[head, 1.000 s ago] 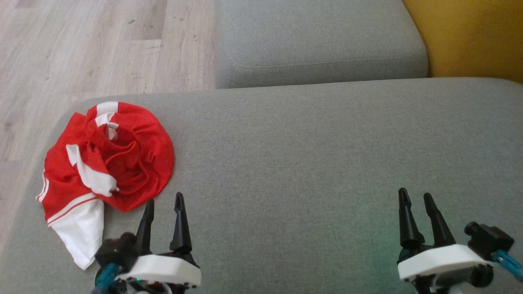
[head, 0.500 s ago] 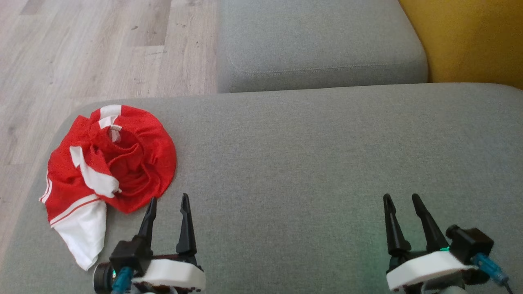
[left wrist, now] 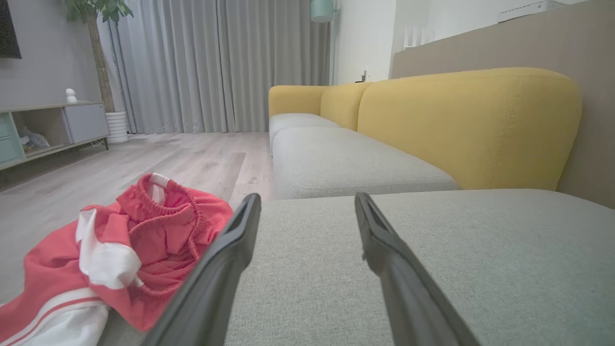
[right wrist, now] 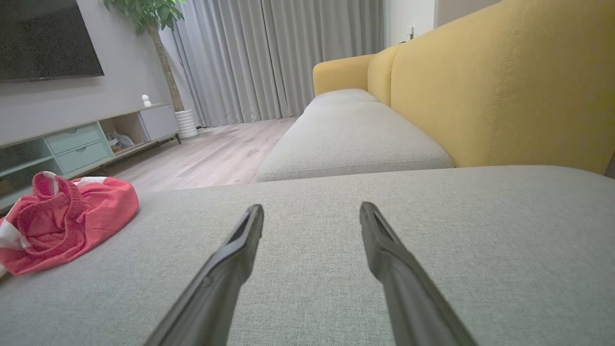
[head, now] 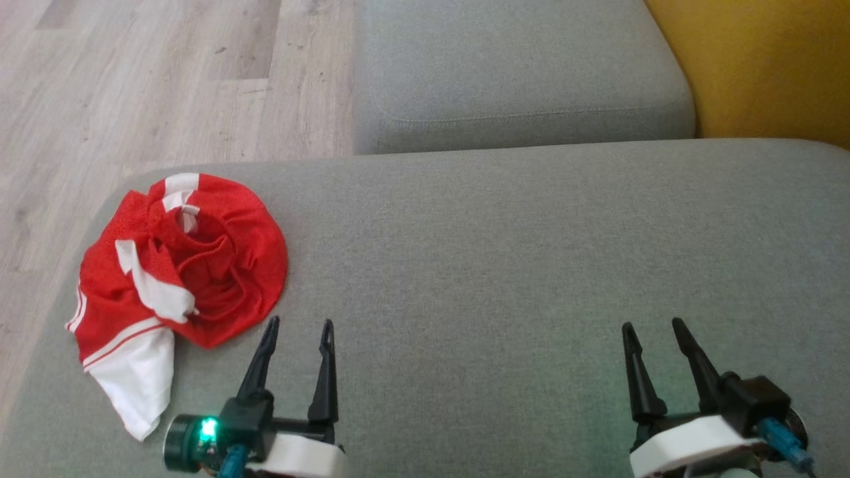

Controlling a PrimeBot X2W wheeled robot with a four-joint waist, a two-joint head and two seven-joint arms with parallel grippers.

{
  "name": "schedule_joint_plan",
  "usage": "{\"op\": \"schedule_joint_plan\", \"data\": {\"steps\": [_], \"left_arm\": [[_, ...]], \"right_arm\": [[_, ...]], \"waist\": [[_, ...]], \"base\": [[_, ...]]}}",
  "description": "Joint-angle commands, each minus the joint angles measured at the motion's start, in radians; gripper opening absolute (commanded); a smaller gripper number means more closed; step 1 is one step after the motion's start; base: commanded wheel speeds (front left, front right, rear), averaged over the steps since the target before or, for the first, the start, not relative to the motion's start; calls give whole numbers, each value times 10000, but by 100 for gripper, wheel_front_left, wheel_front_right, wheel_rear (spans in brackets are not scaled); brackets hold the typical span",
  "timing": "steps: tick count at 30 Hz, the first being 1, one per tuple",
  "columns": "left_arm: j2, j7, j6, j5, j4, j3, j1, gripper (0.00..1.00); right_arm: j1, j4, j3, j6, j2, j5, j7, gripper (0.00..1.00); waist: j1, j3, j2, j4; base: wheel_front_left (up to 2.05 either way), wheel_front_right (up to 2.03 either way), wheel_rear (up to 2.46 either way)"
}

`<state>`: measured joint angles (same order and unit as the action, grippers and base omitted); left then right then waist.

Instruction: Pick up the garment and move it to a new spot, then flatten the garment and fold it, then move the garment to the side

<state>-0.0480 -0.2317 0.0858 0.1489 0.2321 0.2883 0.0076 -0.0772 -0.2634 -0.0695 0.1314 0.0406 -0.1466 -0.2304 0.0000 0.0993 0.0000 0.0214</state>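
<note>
Nearest you, the left gripper (head: 300, 321) and the right gripper (head: 651, 323) sit low over the seat cushion (head: 498, 252), each pair of long, dark, tapered fingers spread wide and grasping nothing; the left one's tips stand just beside the garment (head: 199, 265) without touching it; the right one is well apart from it. The garment, red mesh shorts trimmed in white, lies crumpled on the cushion's left end, near its rounded corner; its long axis runs near to far, a limp white panel pointing back toward you, the gathered elastic waistband puckered open and facing up at the far end. The cushion is grey, coarse-woven and flat; beyond it lies a second grey cushion (head: 518, 66) with a stitched seam, backed by a smooth, bulging mustard backrest (head: 764, 60). To the left, pale wood-plank floor (head: 166, 73); farther off, a low cabinet (right wrist: 81, 144) whose open compartment holds items too blurred to name; a ribbed white pot (right wrist: 185, 122) holding a thin-trunked tree (right wrist: 166, 67); grey pleated curtains (right wrist: 269, 57).
</note>
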Motion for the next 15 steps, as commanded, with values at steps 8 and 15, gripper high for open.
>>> {"op": "schedule_joint_plan", "data": {"steps": [8,15], "left_arm": [[-24,-300,16,-722,-155,-160,-365,100],[-23,-300,-4,-660,-7,-136,-378,100]], "right_arm": [[138,322,-224,-7,97,808,-314,100],[127,304,-110,-7,97,778,-314,100]], "waist": [[0,84,0,-55],[0,118,0,-73]], "base": [[0,0,0],[0,0,0]]}}
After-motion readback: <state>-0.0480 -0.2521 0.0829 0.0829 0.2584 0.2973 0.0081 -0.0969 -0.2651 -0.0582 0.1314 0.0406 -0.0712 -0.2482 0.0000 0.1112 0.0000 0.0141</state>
